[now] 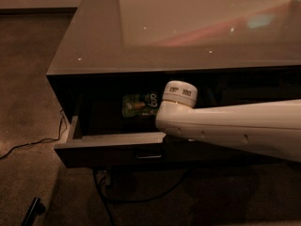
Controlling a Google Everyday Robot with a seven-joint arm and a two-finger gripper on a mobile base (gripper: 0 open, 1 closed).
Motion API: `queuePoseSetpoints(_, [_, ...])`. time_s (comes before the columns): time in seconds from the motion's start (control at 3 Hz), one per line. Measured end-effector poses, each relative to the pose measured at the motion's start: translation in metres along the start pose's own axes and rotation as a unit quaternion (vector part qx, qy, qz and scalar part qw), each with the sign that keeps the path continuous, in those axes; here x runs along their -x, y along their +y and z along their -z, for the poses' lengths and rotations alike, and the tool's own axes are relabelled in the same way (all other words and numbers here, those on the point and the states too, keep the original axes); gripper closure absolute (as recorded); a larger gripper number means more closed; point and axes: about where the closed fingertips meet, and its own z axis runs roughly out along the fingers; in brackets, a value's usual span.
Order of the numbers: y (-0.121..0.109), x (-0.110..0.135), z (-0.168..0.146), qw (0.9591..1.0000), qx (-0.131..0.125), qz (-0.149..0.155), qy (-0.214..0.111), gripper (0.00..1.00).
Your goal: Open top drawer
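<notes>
The top drawer (110, 140) of a dark grey cabinet stands pulled out, with its left side wall and pale top edge showing. Its small loop handle (149, 155) sits on the dark front, just below my arm. Inside, towards the back, lies a green snack packet (139, 104). My white arm (225, 125) reaches in from the right across the drawer opening, and its capped round joint (179, 93) stands over the drawer's middle. The gripper is mostly hidden behind the arm, so only a dark bit of it shows.
The cabinet's glossy top (188, 27) overhangs the drawer. Black cables (28, 144) run over the brown carpet at the left and under the cabinet (136, 197). A dark object (32, 212) lies on the floor at the bottom left.
</notes>
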Motion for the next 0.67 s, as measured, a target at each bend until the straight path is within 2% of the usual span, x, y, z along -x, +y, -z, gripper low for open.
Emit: queuePoseSetpoints(0.67, [-0.0022, -0.0049, 0.0055, 0.9969, 0.035, 0.054, 0.045, 1.00])
